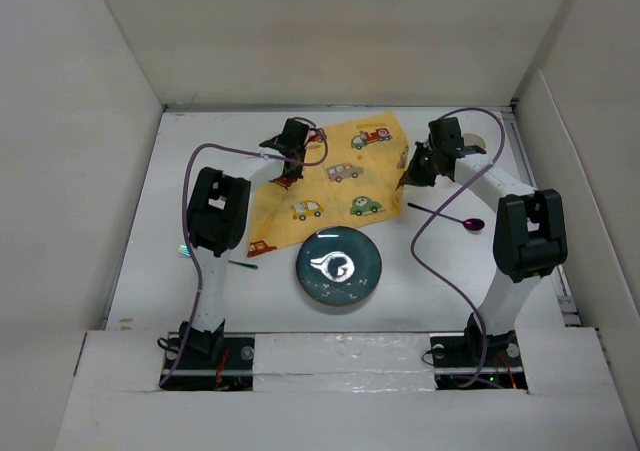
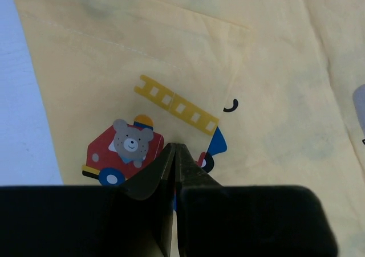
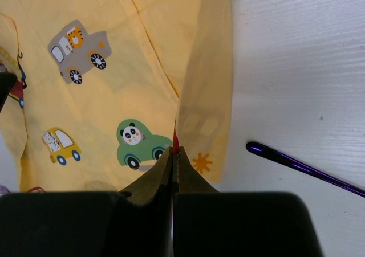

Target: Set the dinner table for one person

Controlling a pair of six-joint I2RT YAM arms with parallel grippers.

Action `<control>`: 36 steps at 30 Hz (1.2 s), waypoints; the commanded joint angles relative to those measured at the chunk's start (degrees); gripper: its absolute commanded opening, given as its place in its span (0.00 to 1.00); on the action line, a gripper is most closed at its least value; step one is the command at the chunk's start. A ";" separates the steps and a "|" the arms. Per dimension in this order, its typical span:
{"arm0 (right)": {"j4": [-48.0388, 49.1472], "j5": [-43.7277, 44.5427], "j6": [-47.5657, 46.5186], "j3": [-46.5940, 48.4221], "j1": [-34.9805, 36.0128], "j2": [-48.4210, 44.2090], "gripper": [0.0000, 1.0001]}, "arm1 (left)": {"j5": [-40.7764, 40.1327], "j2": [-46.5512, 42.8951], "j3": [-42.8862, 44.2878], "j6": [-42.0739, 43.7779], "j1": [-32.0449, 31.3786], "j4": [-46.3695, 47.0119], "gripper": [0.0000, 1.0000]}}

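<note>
Dinner table [image 1: 150,261] white, flat, cream-walled; left claw [image 2: 175,147] together over cloth [image 2: 274,69]; right claw [image 3: 173,150] clamped on cloth.

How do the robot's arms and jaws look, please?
The left arm and the right arm have white links and bulky black joint housings. A thin purple cable loops along each. The jaws are black and taper to points.

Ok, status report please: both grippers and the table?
Left gripper shut over yellow cloth. Right gripper shut on cloth's edge. Plate, spoon on dinner table.
</note>
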 commanded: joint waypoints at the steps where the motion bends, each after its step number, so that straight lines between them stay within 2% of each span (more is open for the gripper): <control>1: 0.19 -0.56 -0.58 2.57 -0.57 -3.04 0.00 | -0.47 -0.66 -0.66 0.08 0.85 -2.24 0.00; 3: 0.28 -0.65 -0.58 2.30 -0.57 -3.13 0.00 | 0.76 -1.98 -1.36 -0.35 1.38 -2.33 0.01; 7: 0.81 -1.00 -0.40 1.78 -0.57 -2.87 0.00 | 4.02 -4.88 -4.26 -0.79 1.38 0.03 0.30; 10: 0.98 -1.09 -0.32 1.69 -0.57 -2.69 0.00 | 6.65 -5.50 -4.79 -0.80 1.38 -0.13 0.35; 13: 0.90 -1.09 -0.23 1.86 -0.57 -2.78 0.00 | 6.48 -4.28 -5.05 0.61 0.77 -0.92 0.35; 21: 0.72 -1.00 -0.31 1.86 -0.57 -2.78 0.00 | 9.28 -7.79 -9.09 -0.36 0.24 2.24 0.33; 29: 0.46 -0.74 -0.31 2.21 -0.57 -3.22 0.00 | 7.10 -3.84 -8.66 0.26 0.24 0.22 0.30; 32: 0.28 -0.56 -0.23 2.30 -0.57 -3.57 0.00 | 3.42 -3.13 -7.87 0.17 0.24 -0.75 0.15; 35: 0.28 -0.74 -0.05 2.39 -0.57 -3.83 0.00 | 1.83 -2.61 -7.17 0.17 0.24 -1.53 0.06; 36: 0.37 -0.91 0.12 2.39 -0.57 -4.01 0.00 | 1.47 -2.52 -6.90 -0.18 0.24 -1.71 0.00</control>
